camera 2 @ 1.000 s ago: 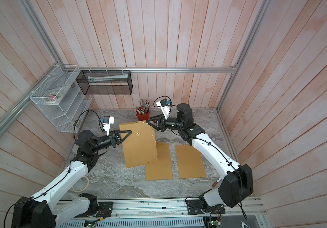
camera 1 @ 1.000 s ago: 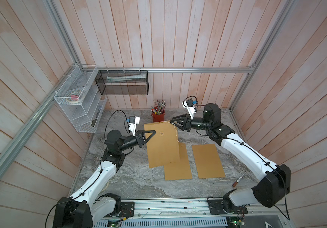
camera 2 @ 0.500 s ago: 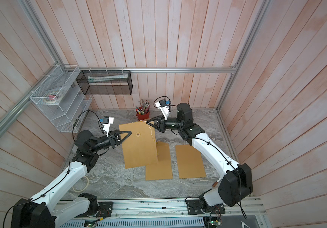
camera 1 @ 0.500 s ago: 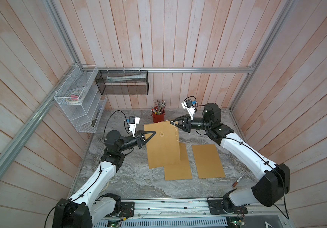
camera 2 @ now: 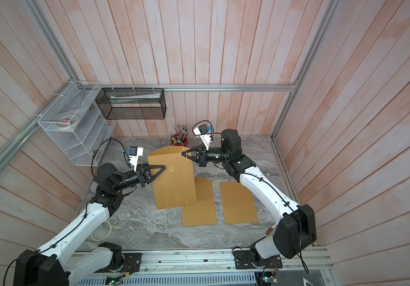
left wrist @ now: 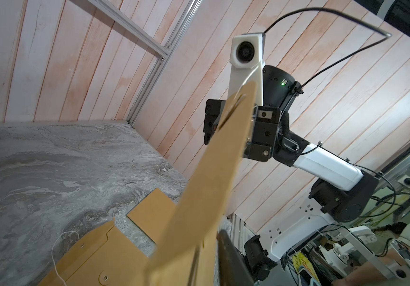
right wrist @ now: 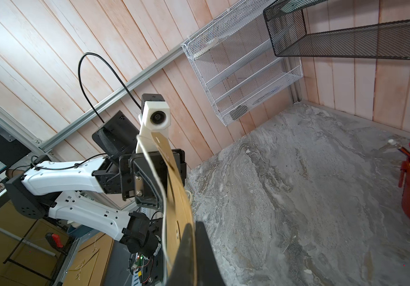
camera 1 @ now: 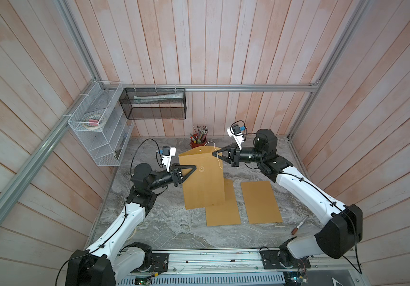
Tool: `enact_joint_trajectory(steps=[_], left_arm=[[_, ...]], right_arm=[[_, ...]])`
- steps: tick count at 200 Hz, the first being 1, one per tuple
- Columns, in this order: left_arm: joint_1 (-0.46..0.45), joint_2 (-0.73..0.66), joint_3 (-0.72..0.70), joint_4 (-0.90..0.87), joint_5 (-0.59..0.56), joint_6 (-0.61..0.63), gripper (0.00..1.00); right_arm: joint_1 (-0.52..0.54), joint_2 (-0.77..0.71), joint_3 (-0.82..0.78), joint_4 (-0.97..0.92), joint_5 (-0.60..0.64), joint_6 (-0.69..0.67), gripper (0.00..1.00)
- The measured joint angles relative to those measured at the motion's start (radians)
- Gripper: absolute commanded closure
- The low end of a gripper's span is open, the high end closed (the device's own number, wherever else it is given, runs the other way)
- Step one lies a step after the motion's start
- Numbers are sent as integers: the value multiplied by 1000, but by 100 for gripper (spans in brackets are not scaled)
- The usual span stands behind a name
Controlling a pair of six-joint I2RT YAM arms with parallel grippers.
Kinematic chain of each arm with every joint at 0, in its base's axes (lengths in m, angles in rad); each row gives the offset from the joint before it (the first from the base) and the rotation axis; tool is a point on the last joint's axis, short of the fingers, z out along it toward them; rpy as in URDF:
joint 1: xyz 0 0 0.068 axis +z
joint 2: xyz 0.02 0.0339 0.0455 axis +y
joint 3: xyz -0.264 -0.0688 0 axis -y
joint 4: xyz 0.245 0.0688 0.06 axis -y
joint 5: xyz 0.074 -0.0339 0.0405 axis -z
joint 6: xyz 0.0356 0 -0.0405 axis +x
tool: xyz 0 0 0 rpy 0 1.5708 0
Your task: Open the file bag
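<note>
The file bag (camera 1: 202, 183) (camera 2: 174, 183) is a brown envelope held upright in the air between both arms. Its white string (camera 1: 220, 158) hangs loose from the top flap. My right gripper (camera 1: 214, 154) (camera 2: 183, 154) is shut on the bag's upper right edge. In the right wrist view that gripper (right wrist: 194, 224) pinches the brown edge (right wrist: 174, 178) between its dark fingers. My left gripper (camera 1: 194, 167) (camera 2: 164, 168) reaches over the bag's left side beside the round button. In the left wrist view the bag (left wrist: 206, 178) hides all but one finger (left wrist: 228, 247).
Two more brown envelopes (camera 1: 222, 210) (camera 1: 260, 201) lie flat on the marble table (camera 1: 164, 227). A red pen cup (camera 1: 195, 142) stands at the back. A white wire rack (camera 1: 100, 138) and a black mesh basket (camera 1: 154, 104) hang on the walls. A marker (camera 1: 299, 224) lies front right.
My right gripper has closed on the bag's upper edge. The bag and both arms have barely shifted.
</note>
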Motion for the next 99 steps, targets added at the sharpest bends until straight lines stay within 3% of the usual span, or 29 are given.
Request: enact_joint_trajectory(steps=[61,73,86,99], left_arm=[[0,26,56,50,-30,-39,70],[0,34,64,61,-32,-50,81],[2,45,71,73,-32,-60,99],[5,56,74,80,-32,-56,100]], right_arm=[[0,-6,-66,9,0,-3,100],[0,-6,-69,6,1,-4,100],[0,-8,-69,7,1,-5,100],[1,-10,-69,6,0,-6,100]])
